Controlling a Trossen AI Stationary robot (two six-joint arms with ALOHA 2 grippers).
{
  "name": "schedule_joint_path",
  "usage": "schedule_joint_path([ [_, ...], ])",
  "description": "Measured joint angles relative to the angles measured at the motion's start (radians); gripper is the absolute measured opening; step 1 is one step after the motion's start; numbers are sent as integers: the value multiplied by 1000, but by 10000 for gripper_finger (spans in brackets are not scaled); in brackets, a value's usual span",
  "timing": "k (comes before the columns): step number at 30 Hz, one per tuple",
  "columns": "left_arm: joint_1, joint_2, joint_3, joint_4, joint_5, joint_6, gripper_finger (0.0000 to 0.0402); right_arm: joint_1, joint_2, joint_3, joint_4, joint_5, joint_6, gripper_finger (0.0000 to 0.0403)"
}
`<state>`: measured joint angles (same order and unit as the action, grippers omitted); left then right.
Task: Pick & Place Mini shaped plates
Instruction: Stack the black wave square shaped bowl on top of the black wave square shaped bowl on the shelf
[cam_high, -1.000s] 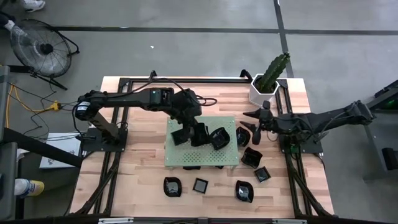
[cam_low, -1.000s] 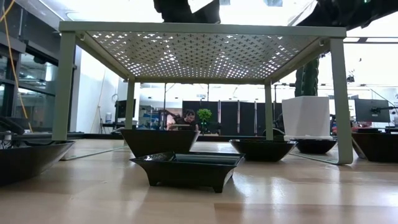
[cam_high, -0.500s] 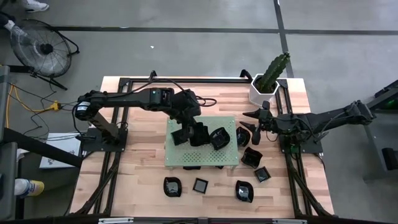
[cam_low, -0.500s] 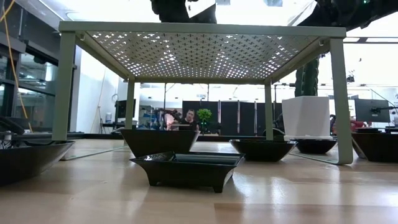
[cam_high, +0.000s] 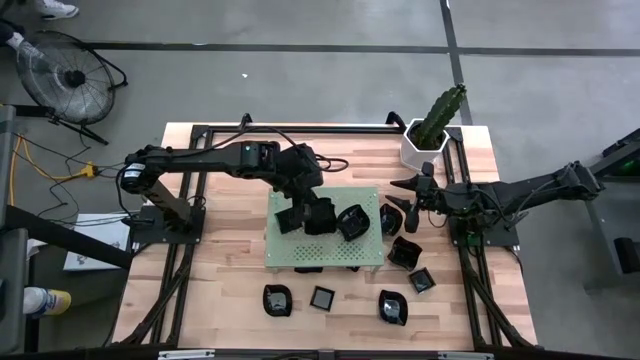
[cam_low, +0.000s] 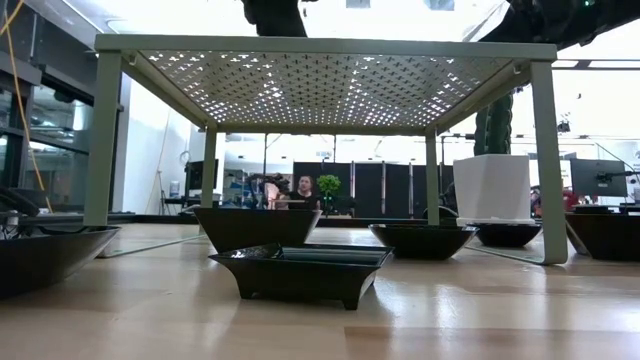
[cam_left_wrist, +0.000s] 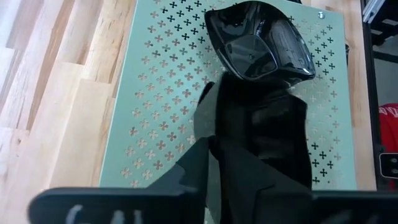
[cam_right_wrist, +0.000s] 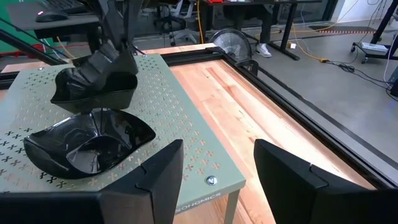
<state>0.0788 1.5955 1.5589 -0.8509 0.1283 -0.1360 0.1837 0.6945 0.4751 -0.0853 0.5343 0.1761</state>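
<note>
A wooden counter (cam_high: 230, 275) holds a green perforated board (cam_high: 285, 250) on legs. The left gripper (cam_high: 318, 216) is over the board, at a black dish (cam_right_wrist: 93, 93) beside another dish (cam_high: 351, 221); whether its fingers grip it cannot be told. The right gripper (cam_high: 404, 203) waits beside the board, fingers spread apart. More black dishes (cam_high: 323, 297) sit on the counter.

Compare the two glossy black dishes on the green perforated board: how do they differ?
The glossy black dish under the left end effector is deeper with steep walls, while the glossy black petal-edged dish is shallower and wider. The first sits at the left end effector; the second lies free on the green perforated board. Both are glossy black.
</note>
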Motion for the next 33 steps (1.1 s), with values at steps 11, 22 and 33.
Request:
schedule_joint_path([
  [11, 0, 0, 0, 20, 1, 25, 88, 0, 0, 0, 0, 0, 0, 193],
  [22, 0, 0, 0, 19, 7, 63, 88, 0, 0, 0, -1, 0, 0, 193],
  [33, 0, 0, 0, 19, 25, 133, 138, 0, 0, 0, -1, 0, 0, 193],
])
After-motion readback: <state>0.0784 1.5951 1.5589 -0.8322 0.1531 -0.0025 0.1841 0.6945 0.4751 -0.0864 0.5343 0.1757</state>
